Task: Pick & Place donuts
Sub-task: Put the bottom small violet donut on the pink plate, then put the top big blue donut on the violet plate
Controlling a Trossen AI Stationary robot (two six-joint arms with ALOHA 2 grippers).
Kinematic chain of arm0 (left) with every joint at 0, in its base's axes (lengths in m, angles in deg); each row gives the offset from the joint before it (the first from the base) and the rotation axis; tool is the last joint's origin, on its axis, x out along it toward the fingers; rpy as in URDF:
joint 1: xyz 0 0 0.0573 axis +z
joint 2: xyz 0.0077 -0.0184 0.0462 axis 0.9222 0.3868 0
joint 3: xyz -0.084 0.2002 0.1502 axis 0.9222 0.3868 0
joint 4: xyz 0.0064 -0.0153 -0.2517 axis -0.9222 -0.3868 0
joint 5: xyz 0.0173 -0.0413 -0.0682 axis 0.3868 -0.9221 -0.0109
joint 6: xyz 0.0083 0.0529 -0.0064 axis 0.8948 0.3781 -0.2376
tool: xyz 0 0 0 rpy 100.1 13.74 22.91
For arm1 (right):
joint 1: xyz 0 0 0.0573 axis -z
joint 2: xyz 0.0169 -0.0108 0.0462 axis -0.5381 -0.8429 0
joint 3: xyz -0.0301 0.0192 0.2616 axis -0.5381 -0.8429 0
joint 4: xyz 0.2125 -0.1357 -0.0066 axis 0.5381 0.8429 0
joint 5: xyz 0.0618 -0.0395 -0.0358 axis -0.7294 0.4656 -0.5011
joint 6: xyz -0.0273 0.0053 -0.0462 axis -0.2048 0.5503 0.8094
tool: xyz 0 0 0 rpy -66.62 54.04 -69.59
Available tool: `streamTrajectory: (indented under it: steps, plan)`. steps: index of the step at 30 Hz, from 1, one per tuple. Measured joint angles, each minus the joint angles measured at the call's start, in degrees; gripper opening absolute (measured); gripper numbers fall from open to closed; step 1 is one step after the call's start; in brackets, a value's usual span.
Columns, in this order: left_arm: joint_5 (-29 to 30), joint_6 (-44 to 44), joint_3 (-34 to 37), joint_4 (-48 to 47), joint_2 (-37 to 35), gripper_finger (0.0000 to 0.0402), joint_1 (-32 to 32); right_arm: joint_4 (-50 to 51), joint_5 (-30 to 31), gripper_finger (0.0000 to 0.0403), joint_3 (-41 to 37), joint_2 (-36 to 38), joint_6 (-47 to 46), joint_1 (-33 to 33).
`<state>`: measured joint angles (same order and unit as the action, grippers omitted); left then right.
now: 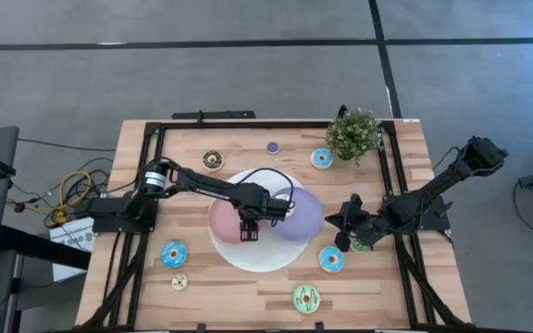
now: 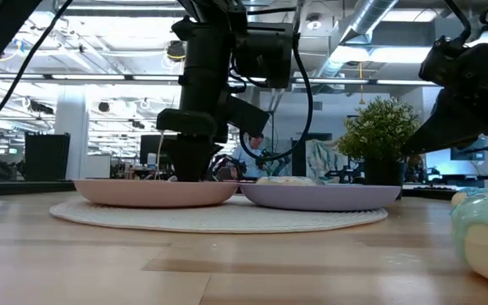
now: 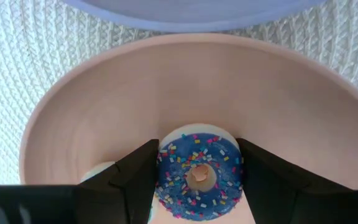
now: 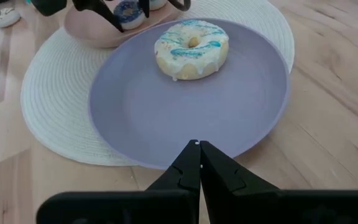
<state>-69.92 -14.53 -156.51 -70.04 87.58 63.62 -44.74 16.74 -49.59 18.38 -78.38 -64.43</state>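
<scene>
My left gripper (image 1: 248, 229) hangs over the pink plate (image 1: 220, 220) at the table's middle, shut on a blue-iced donut with sprinkles (image 3: 197, 177). A pale object (image 3: 98, 172) lies beside it in the plate, mostly hidden by a finger. A white donut with blue stripes (image 4: 191, 45) rests flat on the purple plate (image 4: 229, 106). My right gripper (image 4: 199, 149) is shut and holds nothing, just off that plate's right rim (image 1: 333, 222). Several other donuts lie on the wood, among them a blue one (image 1: 174, 253), a green one (image 1: 306, 298) and a brown one (image 1: 213, 159). My left gripper pinches the blue donut by its outer rim (image 3: 162, 171), one finger (image 3: 135, 180) on each opposite side. The fingers come from above, pointing down. The donut lies level, icing up, low inside the pink plate (image 3: 104, 112); whether it touches the plate's floor I cannot tell.
Both plates sit on a round white woven mat (image 1: 257, 261). A potted plant (image 1: 354, 134) stands near the far right corner. A black frame rail (image 1: 391, 166) runs along the table's sides. A blue donut (image 1: 331, 260) and a small green one (image 1: 359, 245) lie near my right gripper.
</scene>
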Motion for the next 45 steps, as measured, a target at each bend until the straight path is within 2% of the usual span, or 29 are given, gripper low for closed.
streamTrajectory:
  steps: [6, 13, 23, 41, 45]
  plan:
    - [0.08, 0.13, -0.54, -2.23, 0.0, 0.0201, 0.81, 0.02, 0.04, 0.0001, 0.0, 0.0, 0.06, 0.02]
    - [0.08, 0.17, -4.25, -5.32, -0.08, 0.0201, 1.27, 0.28, 0.15, 0.0001, 0.0, 0.0, 0.13, 0.13]
    - [-0.52, 0.03, -4.66, -1.36, -0.07, 0.0202, 1.27, 0.96, 0.13, 0.0001, -0.02, 0.02, 0.22, 0.11]
    - [0.1, 1.07, -4.63, -0.02, -0.07, 0.0272, 2.61, 0.98, 0.11, 0.0001, -0.02, 0.01, 0.24, 0.12]
    - [0.17, 1.63, -5.44, -4.34, 0.0, 0.0275, 2.6, 1.05, 0.11, 0.0001, -0.02, 0.02, 0.24, 0.12]
